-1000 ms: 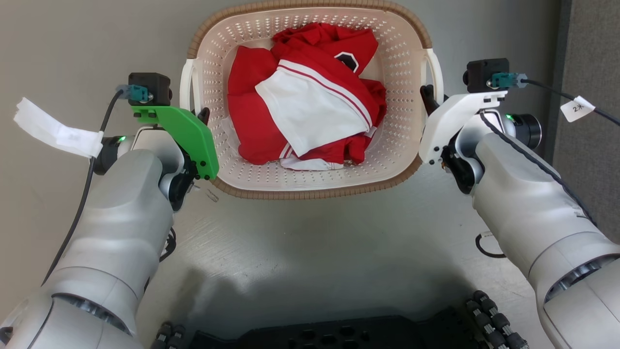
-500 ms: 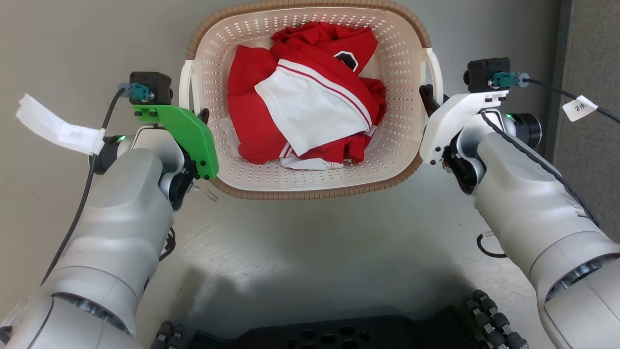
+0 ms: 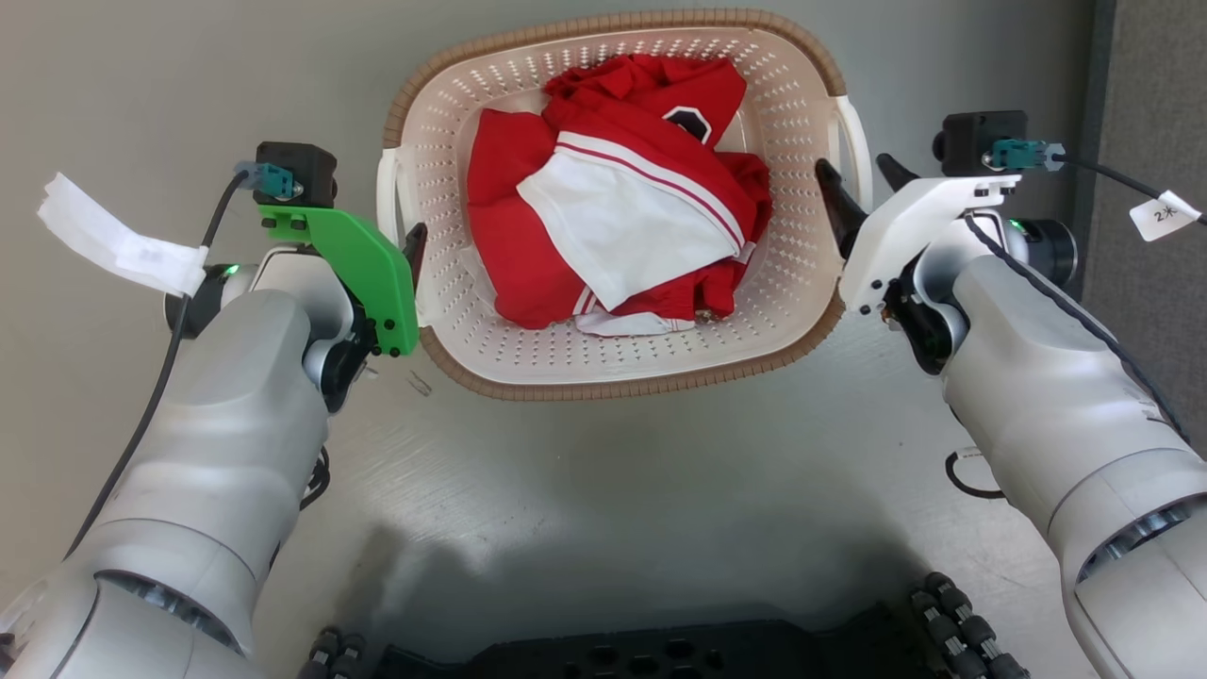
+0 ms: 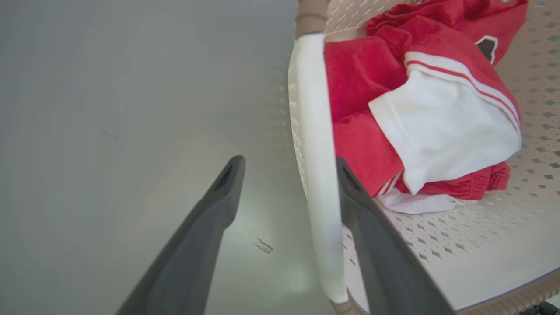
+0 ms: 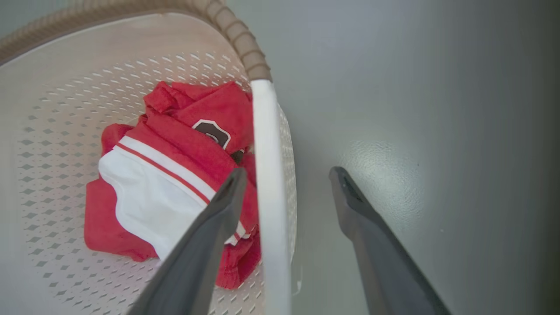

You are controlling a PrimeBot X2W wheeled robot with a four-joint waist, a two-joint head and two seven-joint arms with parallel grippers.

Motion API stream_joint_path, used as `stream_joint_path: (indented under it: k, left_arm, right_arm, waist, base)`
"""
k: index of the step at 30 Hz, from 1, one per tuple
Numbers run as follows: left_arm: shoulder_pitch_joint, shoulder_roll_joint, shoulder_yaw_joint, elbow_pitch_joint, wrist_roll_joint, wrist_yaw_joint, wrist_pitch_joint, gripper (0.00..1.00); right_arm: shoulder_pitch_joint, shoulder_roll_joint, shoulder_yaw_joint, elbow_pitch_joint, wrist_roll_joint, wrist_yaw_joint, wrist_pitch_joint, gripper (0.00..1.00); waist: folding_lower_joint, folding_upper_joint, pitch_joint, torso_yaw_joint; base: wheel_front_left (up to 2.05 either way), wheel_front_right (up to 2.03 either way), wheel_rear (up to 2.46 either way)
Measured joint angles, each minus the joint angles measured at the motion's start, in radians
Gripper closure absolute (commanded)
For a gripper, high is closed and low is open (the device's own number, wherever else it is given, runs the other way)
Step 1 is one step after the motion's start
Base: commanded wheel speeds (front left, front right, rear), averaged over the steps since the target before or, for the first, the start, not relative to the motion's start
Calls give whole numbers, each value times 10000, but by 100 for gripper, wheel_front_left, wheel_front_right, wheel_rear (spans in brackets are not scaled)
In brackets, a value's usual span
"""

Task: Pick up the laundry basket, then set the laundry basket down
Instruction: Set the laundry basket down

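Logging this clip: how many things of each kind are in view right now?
Cream perforated plastic laundry basket with brown woven-look rim: 1
White side handles: 2
Heap of red-and-white clothing: 1
Dark-fingered robot hands: 2, left hand, right hand
White paper cable tags: 2
Total: 8

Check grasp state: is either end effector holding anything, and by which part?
Nothing is held. The left end effector and right end effector are both open, each straddling a white handle of the laundry basket.

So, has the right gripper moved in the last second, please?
Yes. The right gripper has opened; its outer finger has swung away from the laundry basket, toward the dark panel.
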Motion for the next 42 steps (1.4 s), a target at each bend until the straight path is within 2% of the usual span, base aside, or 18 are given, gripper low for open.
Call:
stream_joint_path:
  k: [4,18,23,31,37,42]
  left_arm:
    - [2,13,54,-109,-27,0,-109,0]
    - [676,121,198,-182,-153,0,-1894,0]
    - [1147,146,167,-150,-96,0,-2569,0]
    - [1778,236,221,-247,-61,0,-2871,0]
    - [2122,433,456,-545,-17,13,-2901,0]
    - [2305,646,917,-1333,31,267,-2899,0]
  right_arm:
    - [19,42,59,-61,-2,113,-121,0]
    - [692,-184,121,-173,-35,148,-644,0]
    - [955,-157,107,-462,-71,148,-732,0]
    - [1540,-144,-265,-1450,-121,221,-759,0]
    - [2102,-253,-665,-2205,-215,27,-759,0]
    - [2715,-399,-932,-2734,-374,-161,-759,0]
  waist:
    - [0,0,-90,47]
    - [0,0,-993,141]
    - [0,0,-1508,119]
    - [0,0,-2640,-3]
    - [0,0,-3459,-109]
    - [0,0,-4163,-194]
  base:
    - [0,0,0]
    - [0,0,0]
    - [0,0,0]
    - [0,0,0]
    - [0,0,0]
    - [0,0,0]
